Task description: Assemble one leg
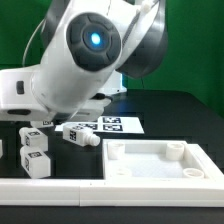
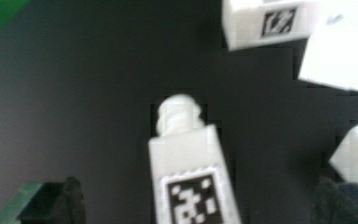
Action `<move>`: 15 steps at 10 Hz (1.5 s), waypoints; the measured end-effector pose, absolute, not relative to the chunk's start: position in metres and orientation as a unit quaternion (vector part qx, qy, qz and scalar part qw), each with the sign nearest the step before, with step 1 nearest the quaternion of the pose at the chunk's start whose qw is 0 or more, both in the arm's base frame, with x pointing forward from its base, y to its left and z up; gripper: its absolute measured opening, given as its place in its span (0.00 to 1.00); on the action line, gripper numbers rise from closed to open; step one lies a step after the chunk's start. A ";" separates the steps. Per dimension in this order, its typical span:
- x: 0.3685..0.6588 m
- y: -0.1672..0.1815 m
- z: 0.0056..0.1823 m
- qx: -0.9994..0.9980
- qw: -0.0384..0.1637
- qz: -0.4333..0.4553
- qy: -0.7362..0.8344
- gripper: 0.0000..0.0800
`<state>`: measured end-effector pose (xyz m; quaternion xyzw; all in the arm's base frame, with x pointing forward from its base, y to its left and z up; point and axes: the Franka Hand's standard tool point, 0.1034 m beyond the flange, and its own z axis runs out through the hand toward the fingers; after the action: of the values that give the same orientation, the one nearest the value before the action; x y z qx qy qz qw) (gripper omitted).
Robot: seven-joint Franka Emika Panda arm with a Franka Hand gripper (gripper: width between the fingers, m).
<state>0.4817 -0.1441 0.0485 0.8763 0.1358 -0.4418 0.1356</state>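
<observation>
A white leg (image 2: 190, 160) lies on the black table, its tag facing up and its round peg (image 2: 179, 104) pointing away from the wrist. My gripper (image 2: 197, 202) is open, with one dark fingertip (image 2: 51, 200) on each side of the leg and a gap to each. I cannot tell whether the fingertips are above the leg or level with it. In the exterior view the same leg (image 1: 80, 134) lies below the arm, which hides the gripper. Two more legs (image 1: 33, 137) (image 1: 37, 160) lie at the exterior view's left. Another leg (image 2: 270, 22) shows in the wrist view.
The large white rimmed panel (image 1: 155, 160) lies at the exterior view's right. The marker board (image 1: 115, 124) lies behind the leg below the arm. A white rail (image 1: 100, 190) runs along the front. White parts (image 2: 354, 150) sit close beside one finger in the wrist view.
</observation>
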 end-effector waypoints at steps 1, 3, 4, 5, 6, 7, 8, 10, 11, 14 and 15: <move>0.486 -0.139 0.047 0.881 0.139 -0.429 0.145 0.81; 0.484 -0.141 0.047 0.881 0.137 -0.430 0.143 0.81; 0.484 -0.141 0.047 0.881 0.137 -0.430 0.144 0.81; 0.483 -0.141 0.046 0.880 0.137 -0.431 0.144 0.81; 0.479 -0.144 0.039 0.878 0.137 -0.437 0.140 0.81; 0.475 -0.147 0.031 0.874 0.138 -0.444 0.139 0.81; 0.471 -0.149 0.025 0.871 0.138 -0.450 0.139 0.81; 0.469 -0.154 0.019 0.872 0.137 -0.449 0.137 0.81; 0.469 -0.155 0.019 0.872 0.137 -0.449 0.137 0.81; 0.469 -0.155 0.019 0.872 0.137 -0.449 0.137 0.51; 0.469 -0.155 0.018 0.872 0.137 -0.449 0.137 0.51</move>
<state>0.4690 -0.1551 0.0185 0.8722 0.1370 -0.4491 0.1370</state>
